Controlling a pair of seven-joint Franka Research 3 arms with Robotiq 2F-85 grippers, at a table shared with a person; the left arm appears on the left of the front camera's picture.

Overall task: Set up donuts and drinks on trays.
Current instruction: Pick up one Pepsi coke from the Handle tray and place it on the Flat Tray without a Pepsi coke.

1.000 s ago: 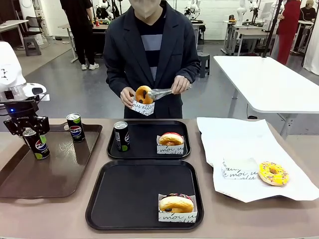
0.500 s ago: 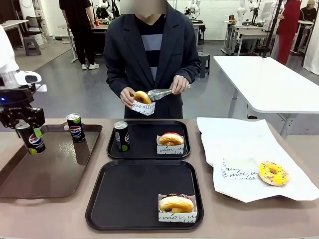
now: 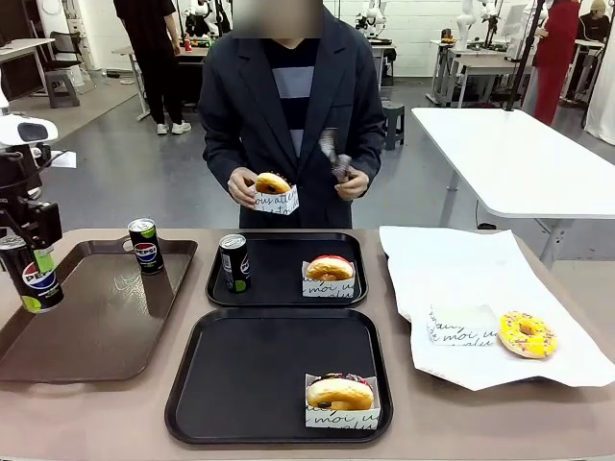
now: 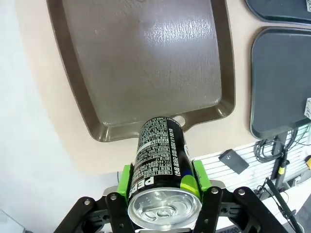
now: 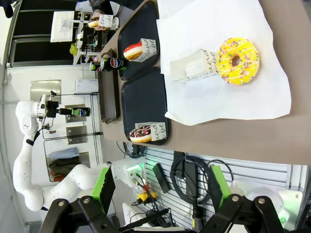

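In the front view, your left gripper (image 3: 29, 254) is clamped on the lifted can (image 3: 32, 279). Over the last second it has carried the can up off the brown tray (image 3: 106, 331) and out past the tray's left edge, so one drink is picked and awaits placing. The second can (image 3: 145, 246) stands on the brown tray's far end. The far black tray (image 3: 283, 283) holds a third can (image 3: 233, 262) and a pink donut (image 3: 329, 268). The near black tray (image 3: 255, 370) holds just a chocolate donut (image 3: 339, 391), so I judge the drink belongs there. The person has tucked a sleeved donut (image 3: 272, 184) and raised the tongs (image 3: 333, 154). A yellow donut (image 3: 526, 334) lies on white paper (image 3: 452, 269) at the right.

In the left wrist view, green pads squeeze the can's sides above the brown tray's near edge.

In the right wrist view, your right gripper (image 5: 163, 187) stands spread wide, holding nothing.
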